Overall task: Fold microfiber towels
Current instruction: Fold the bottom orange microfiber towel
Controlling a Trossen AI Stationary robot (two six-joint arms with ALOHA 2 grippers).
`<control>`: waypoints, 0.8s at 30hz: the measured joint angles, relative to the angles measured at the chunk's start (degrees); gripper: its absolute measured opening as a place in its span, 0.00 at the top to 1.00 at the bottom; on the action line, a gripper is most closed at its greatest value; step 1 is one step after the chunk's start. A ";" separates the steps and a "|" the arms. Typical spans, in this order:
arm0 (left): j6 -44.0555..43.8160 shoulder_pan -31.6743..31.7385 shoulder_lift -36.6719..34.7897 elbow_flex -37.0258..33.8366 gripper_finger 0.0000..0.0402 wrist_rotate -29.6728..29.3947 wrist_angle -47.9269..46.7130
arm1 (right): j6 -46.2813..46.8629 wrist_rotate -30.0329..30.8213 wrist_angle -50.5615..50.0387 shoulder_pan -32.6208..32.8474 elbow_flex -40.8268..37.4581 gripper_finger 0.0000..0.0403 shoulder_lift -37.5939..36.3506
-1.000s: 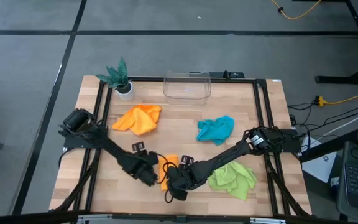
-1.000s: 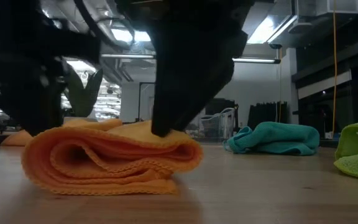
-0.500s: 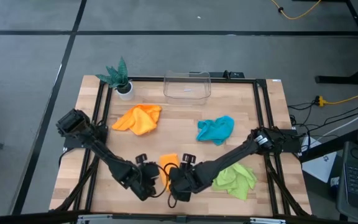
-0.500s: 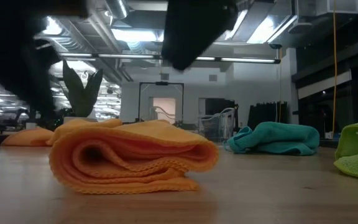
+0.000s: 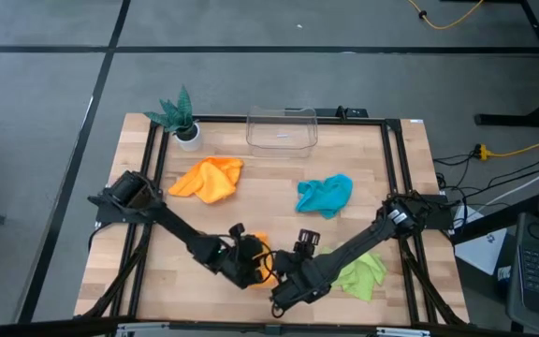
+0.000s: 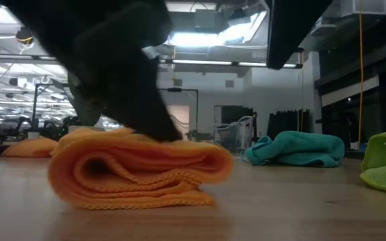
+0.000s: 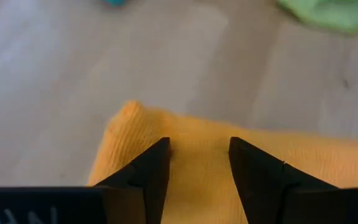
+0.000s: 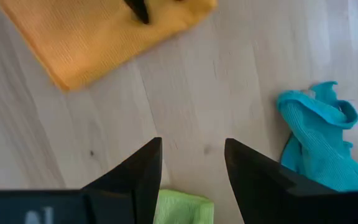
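A folded orange towel point(image 5: 262, 245) lies on the table near the front middle, and in the low view point(image 6: 139, 174) it shows as several stacked layers. My left gripper point(image 5: 246, 262) is open and down on the towel's top point(image 7: 194, 149). My right gripper point(image 5: 290, 286) is open and empty. It is raised above the bare table just right of the towel point(image 8: 191, 152). A second orange towel point(image 5: 209, 178), a teal towel point(image 5: 324, 195) and a lime green towel point(image 5: 358, 271) lie crumpled and untouched. My left gripper rests its open fingertips point(image 6: 166, 134) on the top layer of the folded orange towel point(image 7: 197, 134), near one end. It comes from above, slanting in from the table's left. Nothing is pinched between the fingers. The towel lies folded flat on the table.
A green plant in a white pot point(image 5: 181, 117) stands at the far left corner. A clear container point(image 5: 282, 129) stands at the far edge's middle. Black rails run along both table sides. Bare wood shows between the towels.
My right gripper has come off the folded orange towel, which has slid a little toward the table's right. My left gripper has gone right and is now on its top. My right gripper has risen and drawn away toward the right.
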 joint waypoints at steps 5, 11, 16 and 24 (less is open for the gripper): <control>4.64 -1.02 0.63 0.00 0.60 4.97 -4.06 | 0.04 0.43 0.55 1.04 0.02 0.56 0.00; 14.40 -0.91 0.26 0.35 0.60 13.68 -8.95 | -0.24 2.22 2.20 1.27 0.02 0.56 0.00; 22.83 -0.82 0.17 0.33 0.60 22.78 -9.41 | -0.57 2.21 2.89 1.24 0.02 0.56 0.00; 26.03 -1.02 -4.51 0.09 0.60 25.31 -12.27 | -8.63 5.45 4.92 1.34 0.02 0.56 0.00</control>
